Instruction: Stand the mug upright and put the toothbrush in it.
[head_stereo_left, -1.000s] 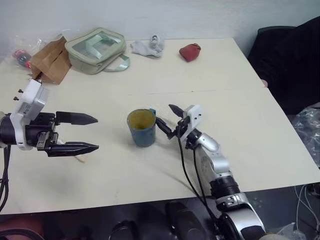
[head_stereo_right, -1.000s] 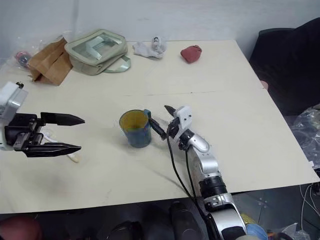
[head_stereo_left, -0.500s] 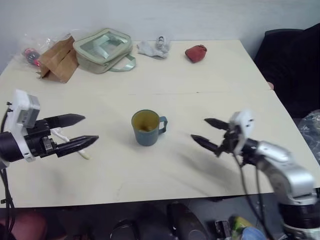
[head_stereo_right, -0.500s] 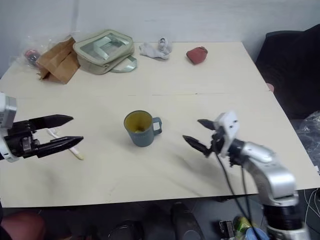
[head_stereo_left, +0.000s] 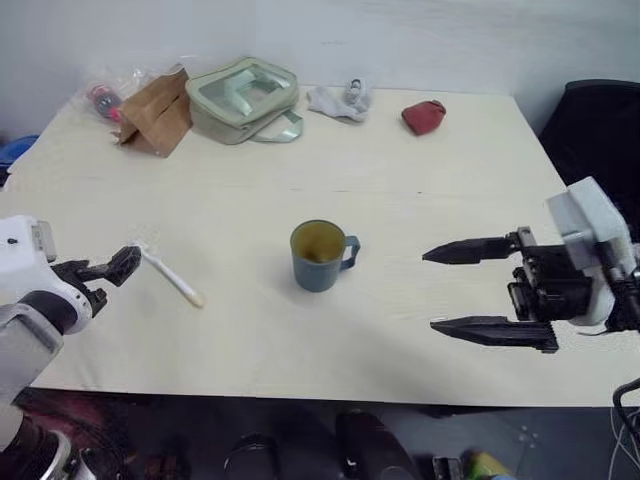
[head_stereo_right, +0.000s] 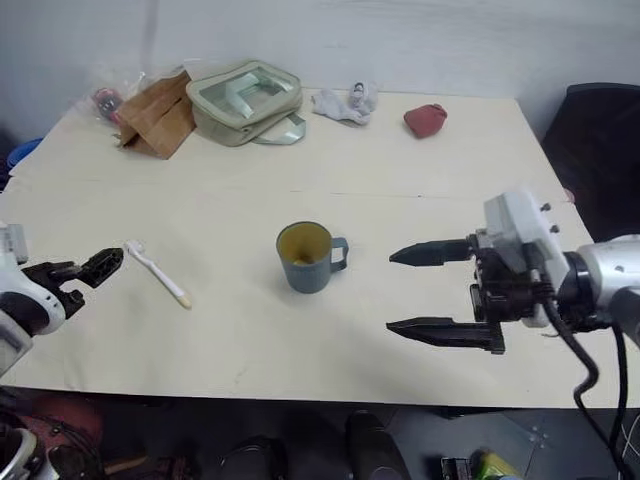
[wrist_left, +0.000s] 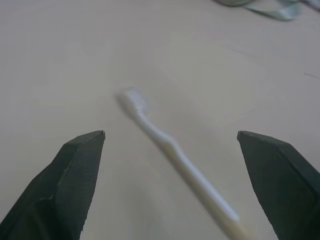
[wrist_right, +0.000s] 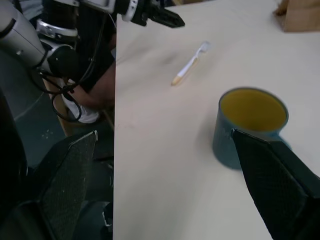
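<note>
On the far left, the left gripper (head_stereo_left: 118, 266) hangs just above the near left part of the table (head_stereo_left: 450, 180). Its two black fingers (wrist_left: 75, 170) are spread wide apart and hold nothing. They point at the toothbrush (head_stereo_left: 170, 277), which lies flat on the table just to the right of them. The toothbrush is white, with its brush end toward the gripper and its handle end slanting nearer and to the right. Nothing touches it.

At the far left of the table sits a brown paper bag (head_stereo_left: 155, 110), with a bit of clear plastic wrap (head_stereo_left: 100, 95) beside it. Next to the bag is a pale green pouch (head_stereo_left: 243, 95) with a see-through top.

In the middle of the table stands the mug (head_stereo_left: 319, 256). It is blue-green, it stands upright, and it is yellow inside (it looks empty). Its handle sticks out to the right. The mug is well apart from the toothbrush.

Far behind the mug, near the back edge, lie a small gray cloth (head_stereo_left: 340, 100) and a small red thing (head_stereo_left: 424, 115).

On the right, the right gripper (head_stereo_left: 480, 290) hangs over the near right part of the table. Its fingers point left toward the mug, one above the other, wide apart. It holds nothing and is well away from the mug.

At the far right, past the table edge, is a black chair (head_stereo_left: 600, 130).
</note>
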